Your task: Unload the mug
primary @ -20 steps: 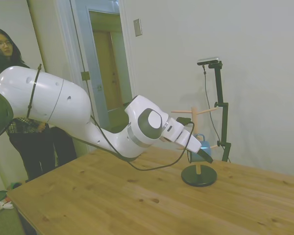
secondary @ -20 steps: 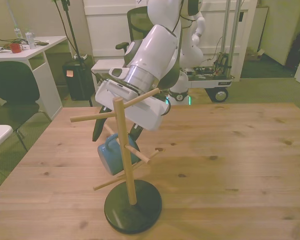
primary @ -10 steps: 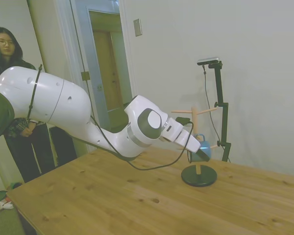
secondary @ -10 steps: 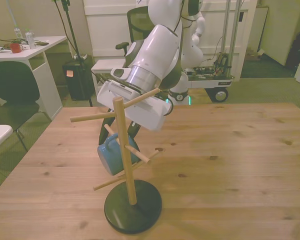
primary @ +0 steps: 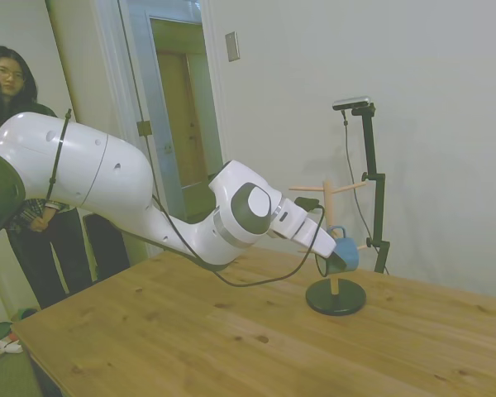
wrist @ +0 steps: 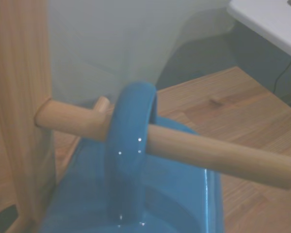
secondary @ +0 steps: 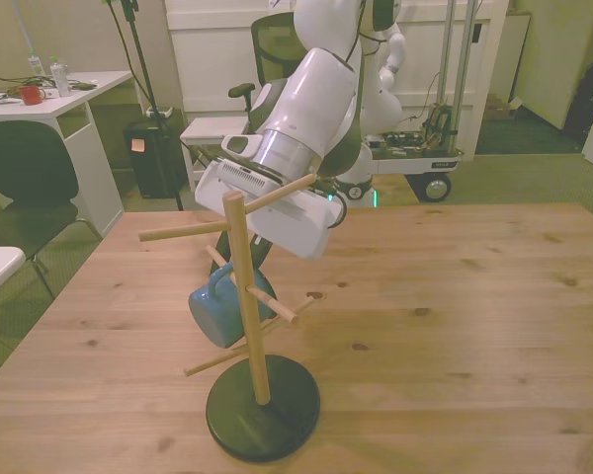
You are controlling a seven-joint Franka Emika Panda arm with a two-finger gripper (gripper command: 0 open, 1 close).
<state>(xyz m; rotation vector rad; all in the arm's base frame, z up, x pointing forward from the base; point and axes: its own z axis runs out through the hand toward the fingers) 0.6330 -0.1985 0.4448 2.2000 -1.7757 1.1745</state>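
The light-blue mug (secondary: 212, 314) hangs by its blue loop handle (wrist: 131, 141) on a lower peg (wrist: 208, 153) of a wooden mug tree (secondary: 247, 336) with a round black base (secondary: 264, 407). In the side view the mug (primary: 347, 251) shows beside the tree's post. My gripper (secondary: 239, 278) reaches in from behind the tree and is shut on the mug. One dark finger (secondary: 260, 255) shows on each side of the post. The mug leans toward the front view's left. In the side view the gripper (primary: 337, 263) sits low against the mug.
The tree stands near the table's front edge (secondary: 425, 454), with upper pegs (secondary: 178, 233) sticking out sideways. A person (primary: 16, 91) stands off the table in the side view. A white desk (secondary: 49, 99) and a dark chair (secondary: 25, 178) are at the front view's left.
The fingers were spread wide on either side of the mug and have closed in on it. The mug has shifted slightly toward the front view's left and tilted.
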